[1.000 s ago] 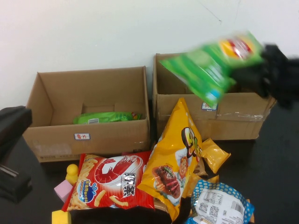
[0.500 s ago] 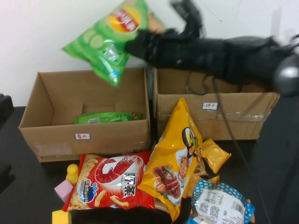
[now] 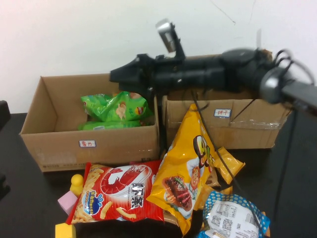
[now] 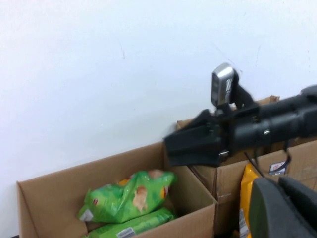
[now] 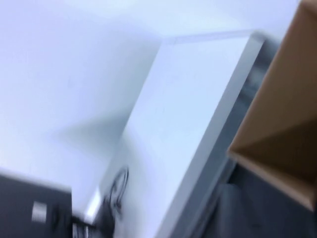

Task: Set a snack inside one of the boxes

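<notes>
The right arm stretches across from the right side, passing over the right box (image 3: 225, 119), and its right hand (image 3: 124, 75) hangs above the rear edge of the left box (image 3: 94, 144); the fingers look spread with nothing between them, though blur softens their outline. The green chip bag (image 3: 116, 106) sits apart from the hand, inside the left box, tilted and resting on top of a second green bag (image 3: 106, 125) that lies flat on the box floor. From the left wrist view the same pairing shows: the upper green chip bag (image 4: 131, 196) crumpled over the flat one (image 4: 136, 225), with the right hand (image 4: 190, 144) above and beside the box's back corner. The left hand shows as a dark blurred part of that arm in a corner of the left wrist view, and its fingers are together with nothing between them. The right wrist view shows the pale wall, a white panel, cables, dark equipment and a cardboard edge (image 5: 277, 144). In front of the boxes on the dark tabletop (image 3: 292, 188) lie a red shrimp-cracker bag (image 3: 119, 193), a tall yellow snack bag (image 3: 185, 173) leaning upright, and a blue-and-white packet (image 3: 233, 215) near the front right.
</notes>
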Available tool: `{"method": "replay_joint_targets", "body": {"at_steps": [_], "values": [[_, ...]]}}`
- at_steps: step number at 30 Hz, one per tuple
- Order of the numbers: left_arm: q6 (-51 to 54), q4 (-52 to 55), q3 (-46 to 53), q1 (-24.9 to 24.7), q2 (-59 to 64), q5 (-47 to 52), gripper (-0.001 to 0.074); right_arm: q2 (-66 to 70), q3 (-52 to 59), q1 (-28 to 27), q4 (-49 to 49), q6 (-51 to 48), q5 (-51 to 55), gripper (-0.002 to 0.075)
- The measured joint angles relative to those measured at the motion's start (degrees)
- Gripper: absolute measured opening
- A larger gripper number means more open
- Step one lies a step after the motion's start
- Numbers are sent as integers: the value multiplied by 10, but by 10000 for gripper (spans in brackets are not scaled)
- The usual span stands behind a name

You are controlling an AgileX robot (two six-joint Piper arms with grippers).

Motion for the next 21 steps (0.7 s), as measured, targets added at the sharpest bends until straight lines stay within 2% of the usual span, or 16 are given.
{"method": "replay_joint_targets", "body": {"at_steps": [4, 6, 12, 13, 17, 21], "values": [[-1, -15, 0, 0, 0, 0, -1, -44, 0, -22, -76, 19, 74, 105], [-1, -27, 0, 0, 0, 0, -1, -71, -1, -32, -114, 30, 100, 51], [-17, -51, 0, 0, 0, 0, -1, -182, -1, -27, -294, 69, 156, 10], [-17, -52, 0, 0, 0, 0, -1, -224, -3, -14, -388, 96, 169, 10], [7, -51, 0, 0, 0, 14, -1, -313, -5, 17, -630, 179, 213, 8], [33, -45, 3, 0, -4, 45, -1, -378, -5, 30, -789, 252, 224, 8]]}}
